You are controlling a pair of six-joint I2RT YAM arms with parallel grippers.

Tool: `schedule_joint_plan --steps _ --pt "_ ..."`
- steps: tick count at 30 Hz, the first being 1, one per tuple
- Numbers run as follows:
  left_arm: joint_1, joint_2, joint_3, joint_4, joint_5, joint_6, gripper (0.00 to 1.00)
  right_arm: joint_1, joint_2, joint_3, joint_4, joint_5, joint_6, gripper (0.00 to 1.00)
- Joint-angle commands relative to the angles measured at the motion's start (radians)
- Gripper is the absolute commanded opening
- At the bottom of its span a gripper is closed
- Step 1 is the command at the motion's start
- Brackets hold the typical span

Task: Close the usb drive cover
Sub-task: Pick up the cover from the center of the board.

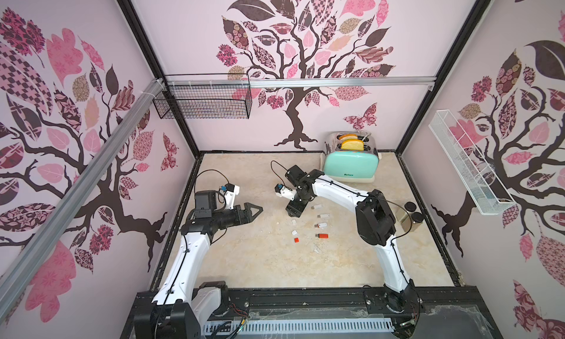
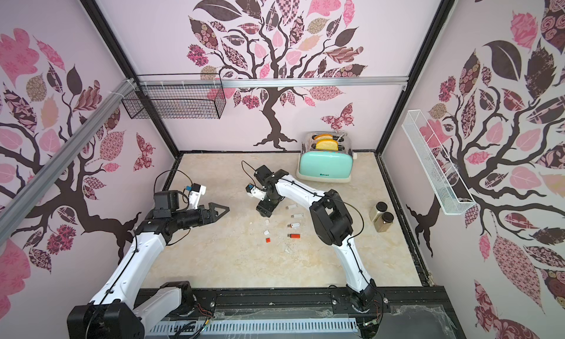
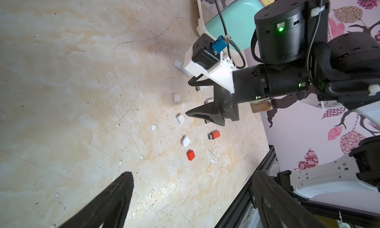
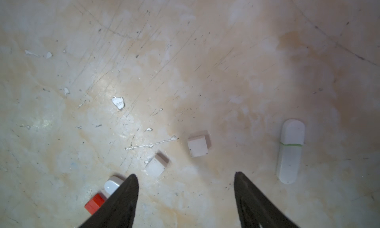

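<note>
Apparently one white drive (image 4: 291, 150) is already capped; the red drive (image 1: 322, 236) and loose caps (image 4: 198, 145), about midway across in both top views, await closing. Right gripper (image 4: 185, 174) and left gripper (image 1: 253, 211) both stand open, empty.

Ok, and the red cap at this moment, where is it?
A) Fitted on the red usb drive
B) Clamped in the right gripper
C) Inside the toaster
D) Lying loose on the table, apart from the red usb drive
D: the red cap lies on the table with a clear gap to the red usb drive, whose metal plug is bare.
</note>
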Motion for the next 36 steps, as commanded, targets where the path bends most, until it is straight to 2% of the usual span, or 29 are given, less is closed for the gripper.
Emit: schedule_joint_plan --steps 1,8,13,16,23,28,32,36 --pt "0.006 -0.014 0.012 0.003 0.003 0.016 0.95 -0.004 0.007 0.041 -0.053 -0.043 0.08 0.74" --pt "0.008 -0.003 0.008 0.01 0.003 0.015 0.95 -0.004 0.036 0.091 -0.155 -0.001 0.126 0.67" --pt "0.012 0.012 0.024 0.0 -0.006 0.016 0.95 0.016 0.059 0.143 -0.229 0.149 0.136 0.65" --pt "0.013 0.017 0.007 0.024 0.011 0.01 0.95 0.02 0.098 0.184 -0.24 0.182 0.136 0.64" --pt "0.018 0.013 0.005 0.024 0.013 0.007 0.95 0.019 0.144 0.234 -0.23 0.155 0.129 0.56" --pt "0.02 0.005 0.002 0.023 0.011 0.014 0.95 0.027 0.156 0.228 -0.213 0.105 0.132 0.53" --pt "0.021 0.013 0.023 0.002 -0.006 0.016 0.95 0.03 0.168 0.225 -0.217 0.106 0.134 0.51" --pt "0.022 0.015 0.004 0.035 0.026 -0.005 0.95 0.031 0.189 0.227 -0.201 0.107 0.126 0.48"
